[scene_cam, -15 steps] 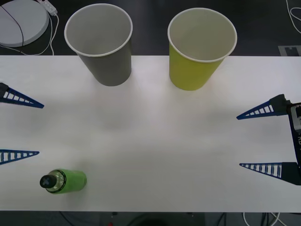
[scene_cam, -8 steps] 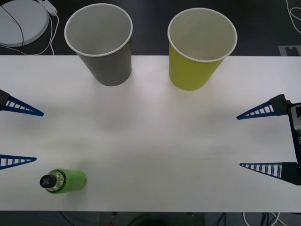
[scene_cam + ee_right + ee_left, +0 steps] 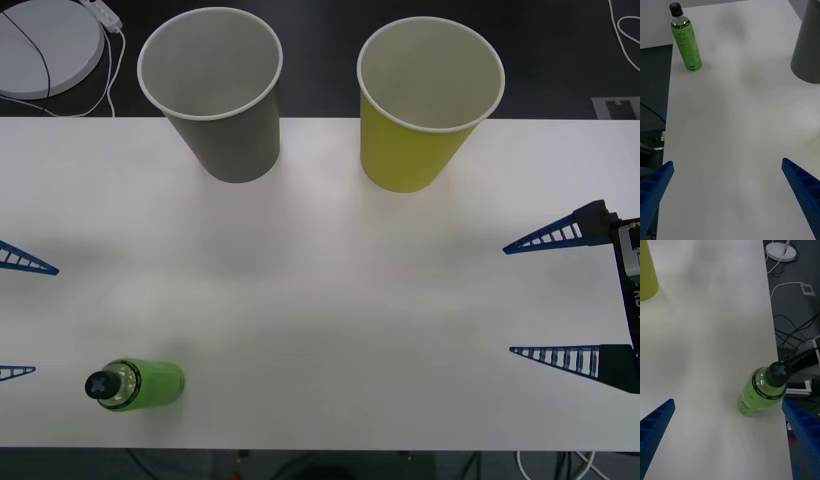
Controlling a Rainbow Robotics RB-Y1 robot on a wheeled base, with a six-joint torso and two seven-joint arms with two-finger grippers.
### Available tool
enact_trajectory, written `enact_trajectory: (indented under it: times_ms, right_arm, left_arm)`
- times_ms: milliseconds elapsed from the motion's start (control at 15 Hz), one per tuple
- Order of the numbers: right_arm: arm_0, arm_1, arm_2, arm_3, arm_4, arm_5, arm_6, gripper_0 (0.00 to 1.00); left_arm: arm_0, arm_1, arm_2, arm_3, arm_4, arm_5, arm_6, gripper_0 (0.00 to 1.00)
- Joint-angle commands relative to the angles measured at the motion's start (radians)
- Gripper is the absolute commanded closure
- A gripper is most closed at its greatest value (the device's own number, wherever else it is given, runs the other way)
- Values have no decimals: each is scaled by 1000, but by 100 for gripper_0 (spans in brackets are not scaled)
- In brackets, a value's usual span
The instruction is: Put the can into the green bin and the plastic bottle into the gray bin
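Front view puts my left gripper point(image 3: 15, 320) at the table's point(image 3: 320, 290) left edge, fingers spread wide and holding nothing, level with a spot just behind the plastic bottle point(image 3: 135, 385). That bottle stands upright near the front left corner, black cap on. My right gripper point(image 3: 555, 295) hangs at the right edge, fingers likewise spread and empty. The gray bin point(image 3: 215, 95) and the green bin point(image 3: 425, 100) stand side by side along the back edge, gray to the left, both upright. I see no can on the table. I judge the bottle step is in hand, at the approach. Next I need my left fingers either side of the bottle's body, then a close, lift and carry over the gray bin's rim.
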Motion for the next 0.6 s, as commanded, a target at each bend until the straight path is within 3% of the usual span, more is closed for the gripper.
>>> enact_trajectory:
  times_ms: [67,200,600]
  right_arm:
    - [0,0,0,0,0,0,0,0]
    - [0,0,0,0,0,0,0,0]
    - [0,0,0,0,0,0,0,0]
  left_arm:
    - [0,0,0,86,-1,-70,-94,0]
    - [0,0,0,150,-4,-116,-163,0]
    - [2,-1,-60,310,-3,-116,-347,0]
